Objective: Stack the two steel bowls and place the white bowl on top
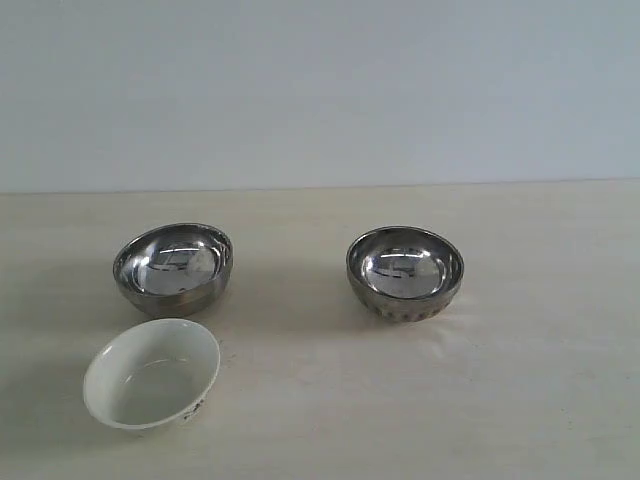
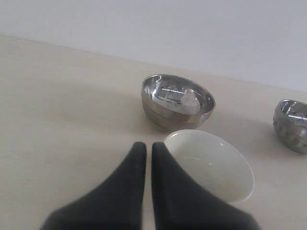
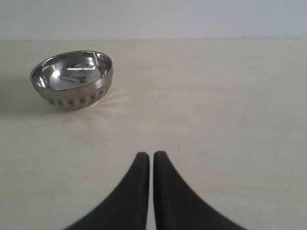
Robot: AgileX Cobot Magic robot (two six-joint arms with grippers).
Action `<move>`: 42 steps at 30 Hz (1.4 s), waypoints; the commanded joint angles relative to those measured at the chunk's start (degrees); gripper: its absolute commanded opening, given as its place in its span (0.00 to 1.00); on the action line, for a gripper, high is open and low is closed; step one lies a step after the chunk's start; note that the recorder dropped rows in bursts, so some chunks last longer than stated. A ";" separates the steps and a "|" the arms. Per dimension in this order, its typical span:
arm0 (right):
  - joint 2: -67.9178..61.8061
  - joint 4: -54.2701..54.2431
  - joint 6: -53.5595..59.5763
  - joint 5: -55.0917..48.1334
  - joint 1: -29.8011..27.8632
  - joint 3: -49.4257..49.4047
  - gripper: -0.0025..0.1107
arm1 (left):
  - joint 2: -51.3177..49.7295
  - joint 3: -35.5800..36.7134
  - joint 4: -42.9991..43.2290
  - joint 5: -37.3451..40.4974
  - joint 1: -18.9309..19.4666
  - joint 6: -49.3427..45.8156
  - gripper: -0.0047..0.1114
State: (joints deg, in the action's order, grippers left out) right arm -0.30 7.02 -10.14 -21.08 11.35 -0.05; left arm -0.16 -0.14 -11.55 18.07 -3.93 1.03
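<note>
The smooth steel bowl (image 1: pixel 173 267) stands on the table at the left, and the ribbed steel bowl (image 1: pixel 405 272) stands apart at the right. The white bowl (image 1: pixel 152 374) sits upright just in front of the smooth one, a dark pattern on its outside. Neither gripper appears in the exterior view. In the left wrist view my left gripper (image 2: pixel 146 146) is shut and empty, beside the white bowl (image 2: pixel 211 164), with the smooth bowl (image 2: pixel 177 101) beyond and the ribbed bowl (image 2: pixel 291 125) at the edge. My right gripper (image 3: pixel 151 155) is shut and empty, well short of the ribbed bowl (image 3: pixel 73 79).
The pale beige table (image 1: pixel 520 400) runs back to a plain light wall (image 1: pixel 320 90). Nothing else stands on it.
</note>
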 commanded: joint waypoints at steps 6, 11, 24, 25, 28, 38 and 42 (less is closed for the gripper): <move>0.30 0.39 0.02 0.38 -0.48 0.05 0.02 | 0.16 0.14 -11.58 -0.13 0.16 9.20 0.07; 0.30 0.39 0.02 0.38 -0.48 0.05 0.02 | 0.16 0.14 -25.50 -0.13 0.16 11.69 0.07; 0.30 0.39 0.02 0.38 -0.48 0.05 0.02 | 0.16 0.14 -25.49 -5.00 0.16 11.52 0.07; 0.30 0.39 0.02 0.38 -0.48 0.05 0.02 | 0.16 0.14 -25.19 -5.93 0.16 11.52 0.07; 0.30 0.39 0.02 0.38 -0.48 0.05 0.02 | 0.16 0.14 -29.42 -9.69 0.16 12.37 0.07; 0.30 0.39 0.02 0.38 -0.48 0.05 0.02 | -0.05 -8.35 -27.31 -25.85 0.05 11.71 0.07; 0.30 0.39 0.02 0.38 -0.48 0.05 0.02 | -5.05 -16.73 -22.79 -28.73 0.05 11.87 0.07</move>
State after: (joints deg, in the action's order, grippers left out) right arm -0.30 7.02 -10.14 -21.08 11.35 -0.05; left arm -1.81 -11.59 -38.16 -7.81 -3.93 12.63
